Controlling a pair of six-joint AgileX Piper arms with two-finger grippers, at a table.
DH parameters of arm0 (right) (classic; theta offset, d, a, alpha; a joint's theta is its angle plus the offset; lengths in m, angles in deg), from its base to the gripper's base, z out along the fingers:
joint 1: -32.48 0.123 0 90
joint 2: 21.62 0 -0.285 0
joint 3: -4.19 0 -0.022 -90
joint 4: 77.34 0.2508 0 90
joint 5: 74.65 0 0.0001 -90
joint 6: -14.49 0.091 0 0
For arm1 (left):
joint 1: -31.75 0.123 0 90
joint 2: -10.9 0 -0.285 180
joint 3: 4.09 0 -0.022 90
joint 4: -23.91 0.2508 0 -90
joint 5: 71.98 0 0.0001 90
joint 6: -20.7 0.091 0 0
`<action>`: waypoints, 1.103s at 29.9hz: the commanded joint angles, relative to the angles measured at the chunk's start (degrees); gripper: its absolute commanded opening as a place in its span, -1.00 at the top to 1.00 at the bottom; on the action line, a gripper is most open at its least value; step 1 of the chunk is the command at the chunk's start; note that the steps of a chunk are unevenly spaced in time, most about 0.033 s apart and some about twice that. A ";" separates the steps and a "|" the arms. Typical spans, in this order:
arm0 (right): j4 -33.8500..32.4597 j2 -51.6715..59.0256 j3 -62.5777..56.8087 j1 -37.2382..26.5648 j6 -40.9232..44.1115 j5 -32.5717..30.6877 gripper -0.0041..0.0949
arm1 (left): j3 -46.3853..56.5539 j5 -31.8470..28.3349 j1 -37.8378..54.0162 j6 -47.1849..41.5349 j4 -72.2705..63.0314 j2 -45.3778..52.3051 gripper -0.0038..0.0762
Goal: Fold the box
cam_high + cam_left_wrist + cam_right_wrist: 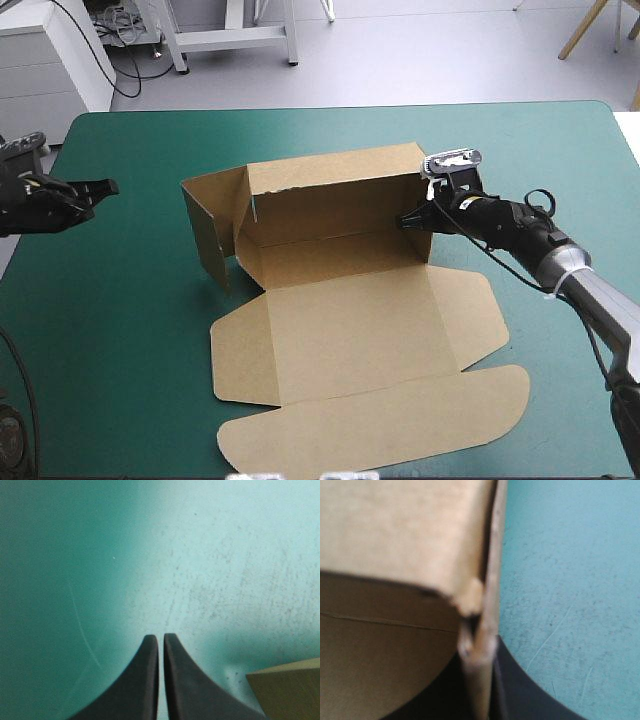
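Box (350, 330) wall edge pinched in right end effector (408, 222), left end effector (108, 187) closed, empty, well apart

We see the box (350, 320), brown, at mid-table. Its walls stand at twelve and nine o'clock. Its lid lies flat toward six.

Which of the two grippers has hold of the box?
The right gripper, shut on the box's raised wall; the left gripper is shut empty over the teal-green cover.

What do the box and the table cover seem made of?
The box: brown cardboard, matt, with a rough cut edge and pressed fold lines. The cover: smooth teal-green sheet, perhaps vinyl or rubber; fine scratches show.
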 commanded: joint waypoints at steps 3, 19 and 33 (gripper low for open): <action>1.46 1.90 1.85 -0.35 0.93 0.88 0.95 | 6.18 -3.19 10.20 9.15 -17.44 2.63 0.87; -12.72 1.90 22.95 -2.30 19.18 -29.24 0.94 | 14.97 -6.12 19.47 11.30 -30.50 2.52 0.87; -13.41 0.82 26.67 -1.98 24.20 -50.86 0.94 | 14.97 -6.52 19.47 10.23 -31.81 2.52 0.89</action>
